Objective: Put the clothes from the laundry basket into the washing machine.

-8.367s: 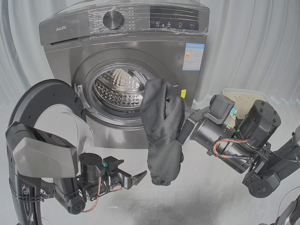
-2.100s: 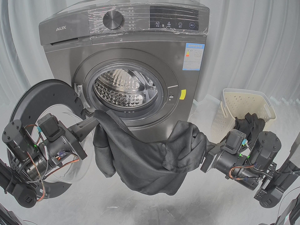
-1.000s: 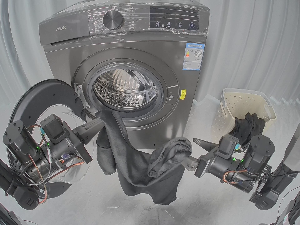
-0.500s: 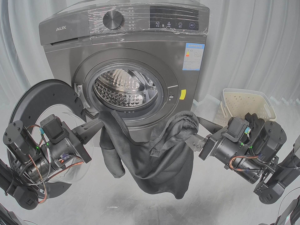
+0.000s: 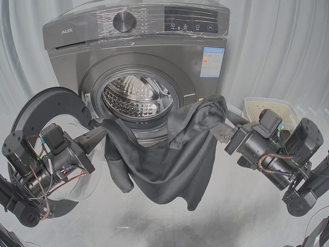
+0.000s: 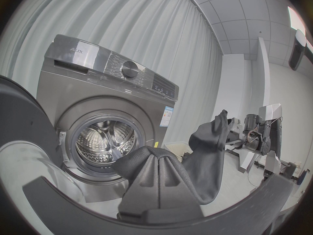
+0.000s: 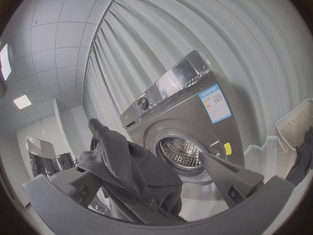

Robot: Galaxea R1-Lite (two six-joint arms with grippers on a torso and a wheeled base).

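A dark grey garment (image 5: 171,162) hangs spread between my two grippers in front of the washing machine (image 5: 137,52), below its open drum (image 5: 137,98). My left gripper (image 5: 101,131) is shut on the garment's left end, just under the drum's lower left rim. The left wrist view has that gripper (image 6: 158,156) pinching the cloth (image 6: 205,160). My right gripper (image 5: 219,118) is open at the drum's lower right, with the garment's other end draped over one finger. The right wrist view shows the cloth (image 7: 130,167) heaped on one finger and the other finger (image 7: 228,177) bare.
The machine's round door (image 5: 48,110) stands swung open at the left, behind my left arm. A cream laundry basket (image 5: 270,107) sits on the floor to the machine's right, with more dark clothes (image 7: 305,154) inside. Grey floor lies below the hanging garment.
Over the last second my right gripper has risen and moved towards the machine, lifting the garment's right end a little higher. The left gripper has shifted a little.
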